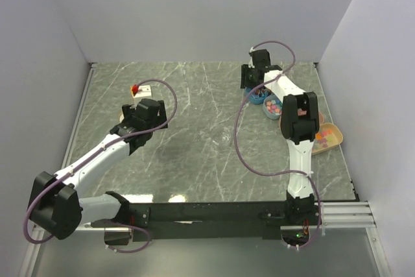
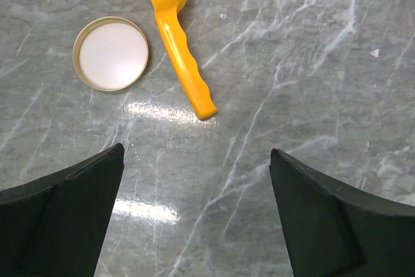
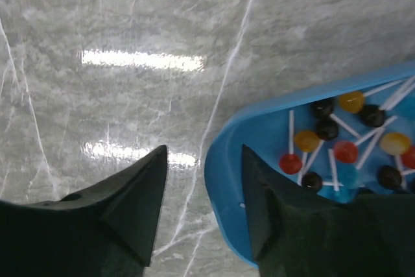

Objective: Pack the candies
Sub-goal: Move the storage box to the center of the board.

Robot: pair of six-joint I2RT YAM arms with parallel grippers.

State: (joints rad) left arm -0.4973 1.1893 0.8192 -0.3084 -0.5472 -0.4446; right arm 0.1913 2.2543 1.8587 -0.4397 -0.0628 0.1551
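The candies (image 3: pixel 337 137) are small round sweets on white sticks, dark, red and orange-yellow. They lie in a blue bowl (image 3: pixel 224 180) at the lower right of the right wrist view. In the top view this bowl (image 1: pixel 255 99) sits right of centre. My right gripper (image 3: pixel 204 150) is half open, closing, and straddles the bowl's near rim, with one finger inside and one outside, holding nothing. It also shows in the top view (image 1: pixel 251 86). My left gripper (image 2: pixel 196 150) is open and empty above bare marble, at the left centre of the top view (image 1: pixel 139 124).
An orange scoop (image 2: pixel 174 37) and a round gold-rimmed lid (image 2: pixel 110 53) lie ahead of the left gripper. A bowl of pastel sweets (image 1: pixel 273 106) and a tray of orange-red sweets (image 1: pixel 327 135) sit at the right.
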